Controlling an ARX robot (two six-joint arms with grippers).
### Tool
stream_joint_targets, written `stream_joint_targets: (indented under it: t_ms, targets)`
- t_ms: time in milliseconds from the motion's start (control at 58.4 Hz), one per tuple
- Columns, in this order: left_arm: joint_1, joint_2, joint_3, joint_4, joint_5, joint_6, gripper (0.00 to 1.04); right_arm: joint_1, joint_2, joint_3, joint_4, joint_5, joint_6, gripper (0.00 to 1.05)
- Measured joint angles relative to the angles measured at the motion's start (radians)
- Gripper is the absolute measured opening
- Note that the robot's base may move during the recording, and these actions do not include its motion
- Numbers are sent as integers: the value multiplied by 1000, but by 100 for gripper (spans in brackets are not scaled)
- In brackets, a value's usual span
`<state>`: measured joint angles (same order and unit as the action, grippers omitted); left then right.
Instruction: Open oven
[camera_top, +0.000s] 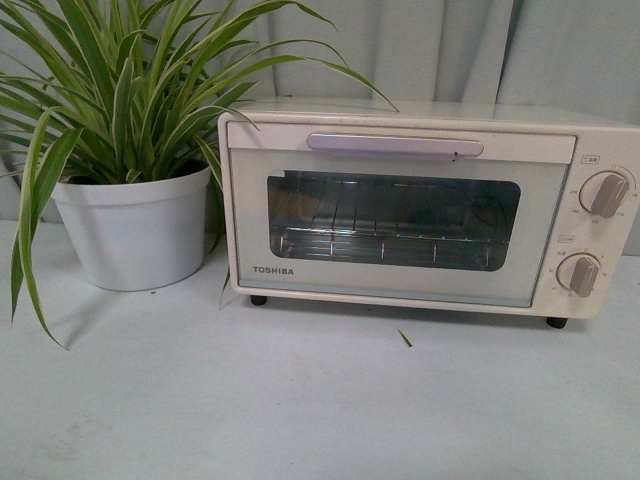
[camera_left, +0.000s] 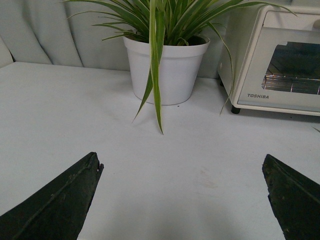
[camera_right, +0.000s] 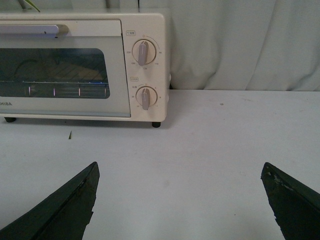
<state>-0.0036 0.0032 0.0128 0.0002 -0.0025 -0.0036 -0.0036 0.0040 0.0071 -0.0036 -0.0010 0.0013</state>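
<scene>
Left pincer (camera_left: 180, 159), right pincer (camera_right: 180, 165) cropped, spread; oven (camera_top: 400, 270) right edge cut off.

**A:** What does the left tool (camera_left: 180, 155) look like on your feed?

**B:** On my left wrist camera I get two fingers (camera_left: 55, 205), nearly black with a greenish cast. Each is a flat wedge narrowing to a blunt tip, and a faint ridge runs along one of them.

**A:** And the right tool (camera_right: 180, 164)?

**B:** I see the same build there: two matte, dark wedges (camera_right: 292, 200). Their inner edges look a little rough and chipped, with small pale flecks near the tips.
</scene>
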Motion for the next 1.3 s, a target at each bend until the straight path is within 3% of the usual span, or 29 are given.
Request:
stream_joint_targets:
  t_ms: [548,583,651,720,840,874,1011,1131,1302]
  targets:
    - [0,0,0,0,0,0,98,0,0,0,0,0,0,95]
    - [-7,9,4,-16,-23,-13,98,0,0,0,0,0,0,95]
    - [-69,85,56,-158,-164,-142,98,0,0,0,0,0,0,95]
    - [-134,156,72,-185,-213,-249,98,0,0,0,0,0,0,95]
    - [-247,311,114,-89,-243,-424,98,0,0,0,0,0,0,95]
    - [-280,437,146,19,-225,-492,98,0,0,0,0,0,0,95]
    - [-291,833,249,242,-99,-688,98,0,0,0,0,0,0,95]
    - [-338,1145,341,348,-103,-815,98,0,0,0,0,0,0,95]
    - [-396,1372,455,409,-101,-915,98,0,0,0,0,0,0,95]
